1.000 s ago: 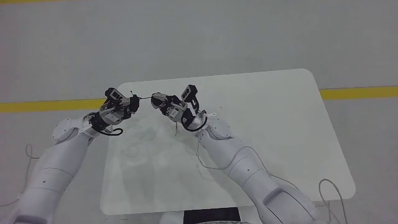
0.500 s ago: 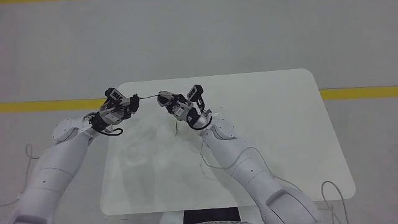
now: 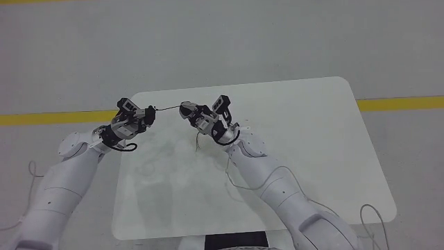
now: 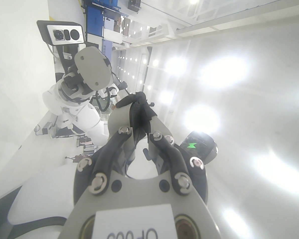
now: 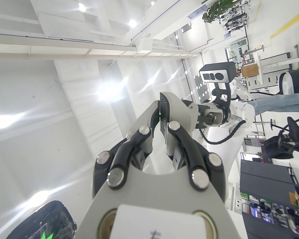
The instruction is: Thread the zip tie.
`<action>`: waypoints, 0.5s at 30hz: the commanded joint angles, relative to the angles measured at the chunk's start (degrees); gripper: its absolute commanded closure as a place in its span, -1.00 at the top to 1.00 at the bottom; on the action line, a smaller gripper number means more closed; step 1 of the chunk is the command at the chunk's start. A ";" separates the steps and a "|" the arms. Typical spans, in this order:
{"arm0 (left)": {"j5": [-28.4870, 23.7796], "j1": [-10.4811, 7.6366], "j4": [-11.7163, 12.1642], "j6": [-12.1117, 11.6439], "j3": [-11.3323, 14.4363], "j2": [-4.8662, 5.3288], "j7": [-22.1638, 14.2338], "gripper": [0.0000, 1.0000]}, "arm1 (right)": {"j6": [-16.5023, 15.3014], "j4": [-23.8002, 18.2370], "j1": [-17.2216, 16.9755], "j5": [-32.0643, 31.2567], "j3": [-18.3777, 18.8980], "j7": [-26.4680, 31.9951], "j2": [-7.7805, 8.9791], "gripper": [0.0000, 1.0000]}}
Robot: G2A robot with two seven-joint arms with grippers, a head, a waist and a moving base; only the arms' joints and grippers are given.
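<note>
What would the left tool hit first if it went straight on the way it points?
Probably the right tool, which faces the left tool with the zip tie stretched between them; depth is hard to judge from above.

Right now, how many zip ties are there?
1: the zip tie runs from the left end effector to the right end effector, above the far edge of the table; ends hidden in their grips.

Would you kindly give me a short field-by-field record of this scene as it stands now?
Left end effector: shut on one end of the zip tie
Right end effector: shut on its other end
Zip tie: thin dark strip stretched between them, over the table
Table: white, rounded corners
</note>
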 commanded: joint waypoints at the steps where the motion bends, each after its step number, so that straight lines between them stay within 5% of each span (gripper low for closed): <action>1: 0.00 0.00 0.00 0.00 0.00 0.00 0.00 -1.00 | 0.06 -0.09 -0.04 0.02 0.04 -0.03 0.07 -1.00; 15: 0.00 0.00 0.00 0.00 0.00 0.00 0.00 -1.00 | 0.01 -0.60 -0.44 0.05 0.38 -0.57 0.52 -1.00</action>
